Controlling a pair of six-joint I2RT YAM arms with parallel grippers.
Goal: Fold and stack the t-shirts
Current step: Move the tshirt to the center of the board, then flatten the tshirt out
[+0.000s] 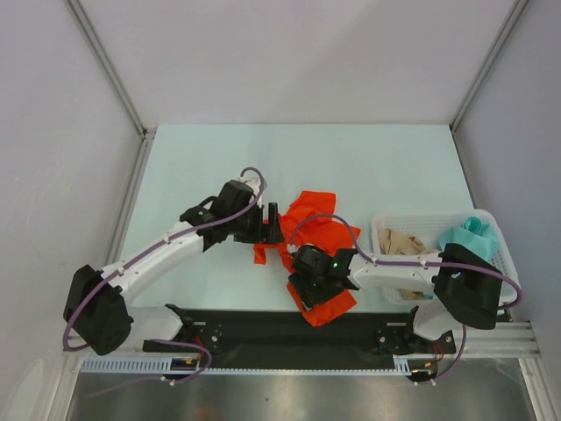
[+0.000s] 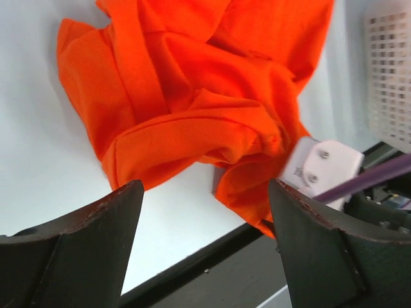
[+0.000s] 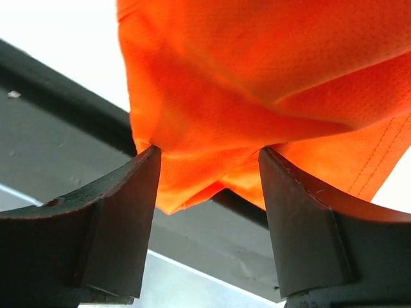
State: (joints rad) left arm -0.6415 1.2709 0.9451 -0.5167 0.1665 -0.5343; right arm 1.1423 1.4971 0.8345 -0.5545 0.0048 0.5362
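Orange-red t-shirt bunches between the right end effector fingers.

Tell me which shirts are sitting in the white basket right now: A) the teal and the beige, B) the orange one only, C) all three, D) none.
A: the top view shows the teal shirt and the beige shirt inside the white basket, while the orange shirt lies out on the table between the arms.

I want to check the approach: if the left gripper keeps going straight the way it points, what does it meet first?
Most likely the crumpled bright orange-red cloth t-shirt. The left gripper is open, and the shirt's folds lie straight ahead between its fingers, with bare pale table just before them. Depth is unclear.
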